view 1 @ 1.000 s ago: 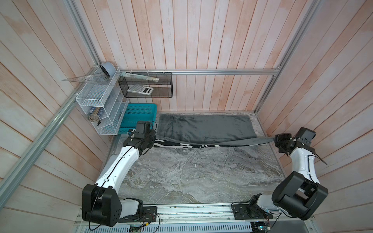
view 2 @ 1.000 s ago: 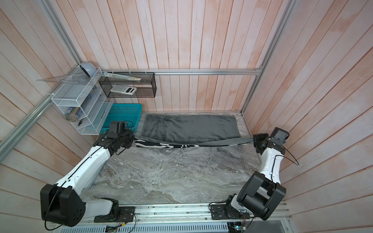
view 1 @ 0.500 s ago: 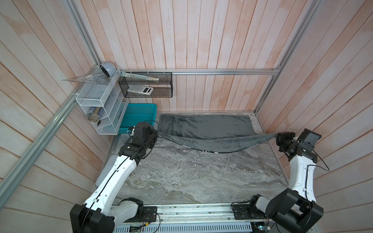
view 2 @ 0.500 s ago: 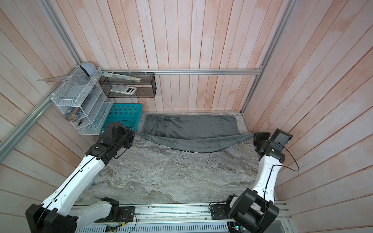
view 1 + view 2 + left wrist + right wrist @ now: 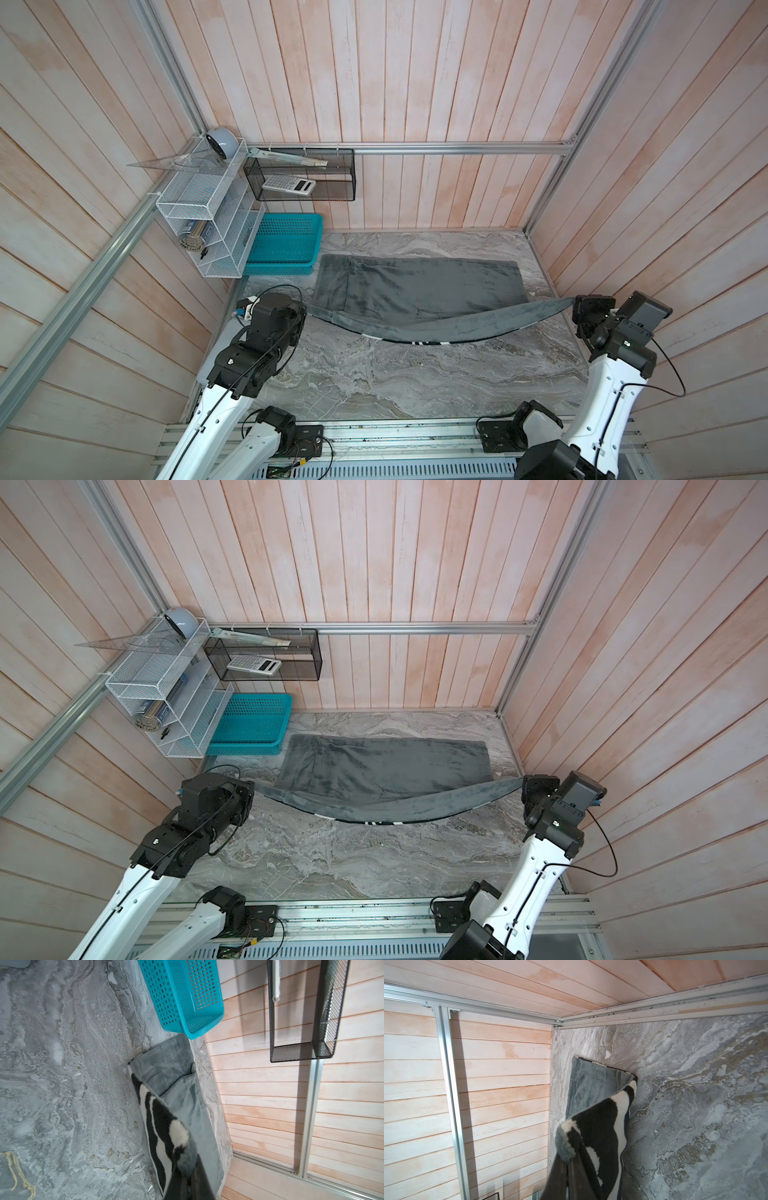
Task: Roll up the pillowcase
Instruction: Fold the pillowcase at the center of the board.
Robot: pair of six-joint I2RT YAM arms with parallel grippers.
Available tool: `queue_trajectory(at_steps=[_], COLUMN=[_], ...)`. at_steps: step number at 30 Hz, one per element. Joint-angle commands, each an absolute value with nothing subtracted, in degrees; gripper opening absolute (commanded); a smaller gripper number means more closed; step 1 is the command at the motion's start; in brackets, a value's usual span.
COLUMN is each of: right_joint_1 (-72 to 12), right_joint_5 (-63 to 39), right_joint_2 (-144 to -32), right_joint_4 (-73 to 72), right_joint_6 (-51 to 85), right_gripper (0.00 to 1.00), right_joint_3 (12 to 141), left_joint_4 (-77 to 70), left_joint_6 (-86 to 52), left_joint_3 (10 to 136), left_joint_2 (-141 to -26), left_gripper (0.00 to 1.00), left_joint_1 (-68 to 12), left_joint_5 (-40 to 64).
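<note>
The pillowcase [image 5: 415, 286] lies on the far half of the table [image 5: 374, 374], dark grey face up, just beside the teal basket [image 5: 286, 245] in the far left corner. Its far part is flat on the table. Its near long edge is lifted and hangs between the two grippers like a hammock. It is lowest in the middle, where a thin line of black and white stripes shows under the grey.

The left gripper [image 5: 304, 314] is closed on the near left corner of the pillowcase, and the right gripper [image 5: 574, 302] is closed on the near right corner. Each one holds its corner above the table, at one end of the lifted edge. In both wrist views the striped face is toward the camera and the grey corner is pinched between the jaws. Whether the low middle touches the table, I cannot tell.
</note>
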State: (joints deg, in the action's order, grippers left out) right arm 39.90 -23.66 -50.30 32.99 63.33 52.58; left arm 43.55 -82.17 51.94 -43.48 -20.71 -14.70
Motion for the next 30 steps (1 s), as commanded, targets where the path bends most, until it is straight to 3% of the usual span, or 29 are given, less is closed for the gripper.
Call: queue_trajectory(at_steps=[1,9,15,30], right_joint_1=[40.29,33.17,26.22,21.45], right_joint_5=[-23.43,-22.33,-18.13,-15.48], right_joint_2=[-52.92,-70.81,-83.05,-107.16], right_joint_4=[31.37,22.75,20.34,24.08], right_joint_6=[63.36,63.5,62.45,59.08], right_gripper=[0.0,0.0,0.0,0.0], right_joint_3=[53.18,60.57,69.24,88.46], left_joint_4=[42.79,30.64,25.54,20.86], left_joint_6=[-81.02,-76.78,-74.44,-66.34], left_joint_3=[53.71,61.41,66.33,82.88], left_joint_2=[-47.01,-67.69,-77.16,-99.41], left_gripper=[0.0,0.0,0.0,0.0], left_joint_1=[-20.87,-17.04,-13.25,-10.72], left_joint_5=[-17.88,-13.52,-12.74,-10.65])
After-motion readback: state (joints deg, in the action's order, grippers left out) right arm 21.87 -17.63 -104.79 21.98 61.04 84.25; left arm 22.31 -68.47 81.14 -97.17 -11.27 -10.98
